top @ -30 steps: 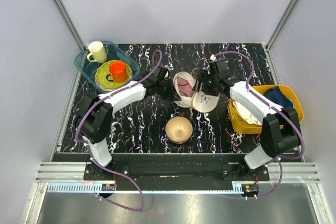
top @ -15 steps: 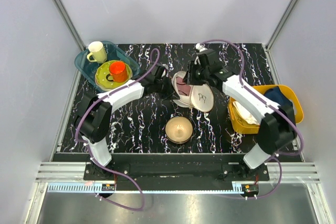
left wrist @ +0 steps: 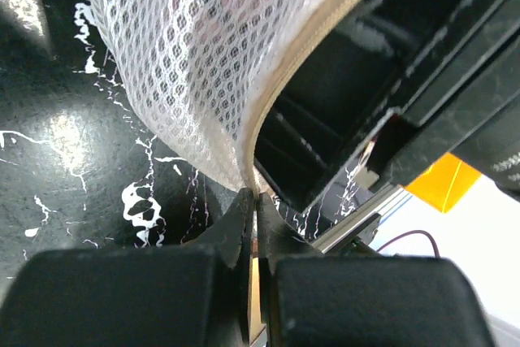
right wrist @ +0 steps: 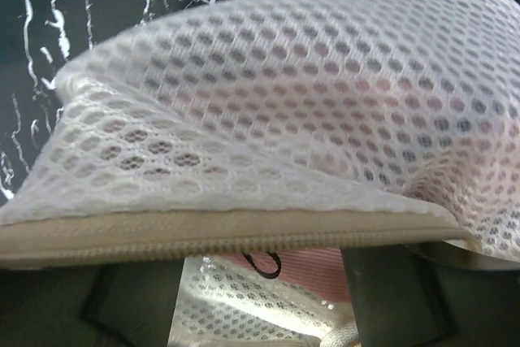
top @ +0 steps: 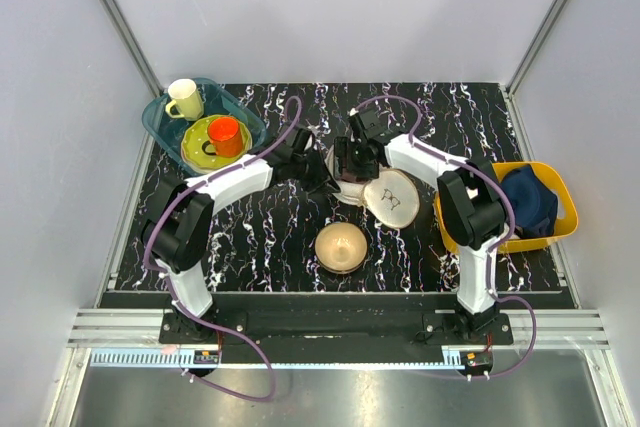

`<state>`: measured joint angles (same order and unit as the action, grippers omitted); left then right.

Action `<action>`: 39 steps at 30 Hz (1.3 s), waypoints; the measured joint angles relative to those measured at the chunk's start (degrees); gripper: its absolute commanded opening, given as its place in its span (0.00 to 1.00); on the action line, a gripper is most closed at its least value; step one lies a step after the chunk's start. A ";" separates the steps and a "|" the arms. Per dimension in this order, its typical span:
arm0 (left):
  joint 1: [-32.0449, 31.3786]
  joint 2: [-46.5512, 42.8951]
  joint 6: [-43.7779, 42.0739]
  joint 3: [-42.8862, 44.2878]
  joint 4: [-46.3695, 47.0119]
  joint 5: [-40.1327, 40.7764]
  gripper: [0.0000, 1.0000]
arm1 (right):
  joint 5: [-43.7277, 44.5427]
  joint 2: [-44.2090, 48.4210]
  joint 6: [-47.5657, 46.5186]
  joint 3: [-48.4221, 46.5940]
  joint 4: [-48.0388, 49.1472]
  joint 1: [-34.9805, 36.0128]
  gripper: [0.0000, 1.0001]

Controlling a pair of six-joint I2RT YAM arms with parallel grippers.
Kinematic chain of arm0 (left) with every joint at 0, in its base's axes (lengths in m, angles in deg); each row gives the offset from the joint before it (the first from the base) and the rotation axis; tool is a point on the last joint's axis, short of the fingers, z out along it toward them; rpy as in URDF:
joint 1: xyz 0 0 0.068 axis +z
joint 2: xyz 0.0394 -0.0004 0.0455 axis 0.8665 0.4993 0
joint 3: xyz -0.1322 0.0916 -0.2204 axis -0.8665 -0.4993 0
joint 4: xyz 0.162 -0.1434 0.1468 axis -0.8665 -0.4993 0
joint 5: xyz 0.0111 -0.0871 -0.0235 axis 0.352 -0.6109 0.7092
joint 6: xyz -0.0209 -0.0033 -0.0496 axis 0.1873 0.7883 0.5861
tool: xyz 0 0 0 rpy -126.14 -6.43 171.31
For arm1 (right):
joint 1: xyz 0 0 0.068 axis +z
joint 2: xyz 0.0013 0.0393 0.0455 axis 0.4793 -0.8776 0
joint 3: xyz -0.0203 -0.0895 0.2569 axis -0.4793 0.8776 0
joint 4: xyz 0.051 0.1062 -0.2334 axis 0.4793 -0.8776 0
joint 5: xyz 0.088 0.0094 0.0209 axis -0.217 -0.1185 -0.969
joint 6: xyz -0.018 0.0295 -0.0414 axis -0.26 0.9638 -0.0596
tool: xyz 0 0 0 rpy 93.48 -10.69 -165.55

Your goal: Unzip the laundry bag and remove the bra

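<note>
The cream-white mesh laundry bag [top: 347, 185] lies at the table's middle. Its round lid [top: 393, 197], with the small bra drawing, hangs open to the right. My left gripper [top: 322, 175] is shut on the bag's zip rim [left wrist: 253, 170] and holds the left edge. My right gripper [top: 350, 160] is at the bag's mouth. In the right wrist view its fingers [right wrist: 130, 306] stand wide apart under the zip edge [right wrist: 244, 237]. The pink bra [right wrist: 305, 270] shows between them and through the mesh [right wrist: 325, 95]. It is hidden in the top view.
A bronze bowl [top: 341, 246] sits in front of the bag. A yellow bin [top: 540, 240] with a dark blue cloth [top: 530, 197] stands at the right. A teal tray [top: 155, 122] at the back left holds a yellow plate, an orange cup and a cream mug.
My right gripper has moved left from the lid to the bag's mouth. The lid has stayed open to the right. The left gripper has kept its hold on the rim.
</note>
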<state>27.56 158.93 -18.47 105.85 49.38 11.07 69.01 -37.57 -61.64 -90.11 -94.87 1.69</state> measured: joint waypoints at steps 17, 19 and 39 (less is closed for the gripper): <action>1.81 -2.21 0.04 -5.62 2.25 -0.44 0.00 | 5.97 7.96 -2.67 5.11 2.54 0.15 0.00; 2.67 -2.51 0.04 -6.01 2.27 -0.57 0.00 | 4.70 13.03 -2.67 7.10 3.19 0.15 0.00; 4.07 -2.36 -1.03 -5.86 1.05 -0.81 0.00 | -9.44 31.91 2.75 1.33 4.79 0.15 0.00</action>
<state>31.62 156.57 -19.50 99.99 50.43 10.26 59.57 -5.66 -58.88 -88.78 -90.08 1.84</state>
